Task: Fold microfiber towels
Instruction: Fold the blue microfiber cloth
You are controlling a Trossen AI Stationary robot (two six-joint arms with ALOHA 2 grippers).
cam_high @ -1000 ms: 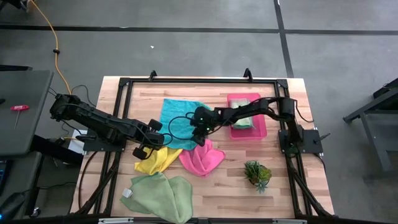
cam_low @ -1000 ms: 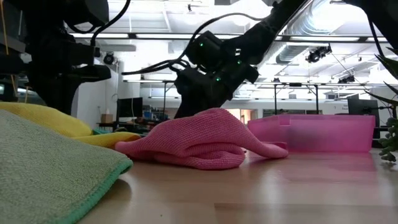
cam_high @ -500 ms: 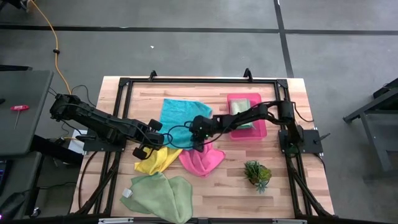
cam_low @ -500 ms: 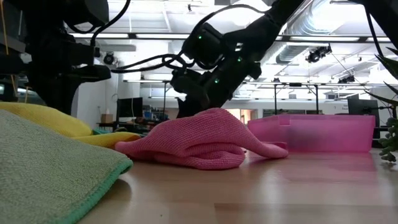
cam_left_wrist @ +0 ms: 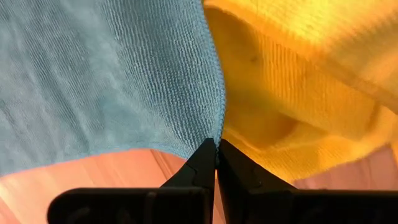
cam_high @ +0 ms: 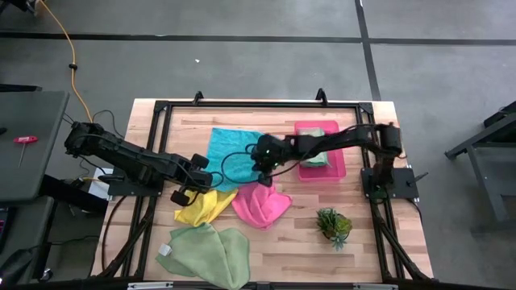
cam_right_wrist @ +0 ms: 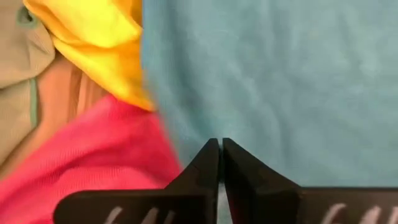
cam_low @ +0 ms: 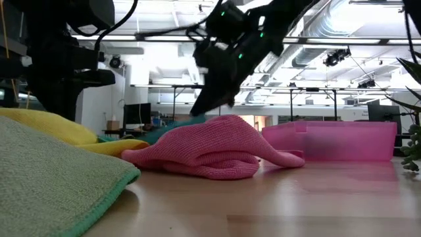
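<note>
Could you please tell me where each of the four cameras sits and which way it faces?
High view: overhead, looking straight down on the wooden table; both arms show, left pincer, right pincer.
Low view: at table-top height, looking level across the crumpled hot pink microfiber towel; the right arm hangs above.
Left wrist view: past shut fingers at the teal microfiber towel and the yellow microfiber towel.
Right wrist view: past shut fingers at the same teal, yellow and pink towels.

grey floor [cam_high: 242, 64], ceiling lights [cam_low: 158, 38]
</note>
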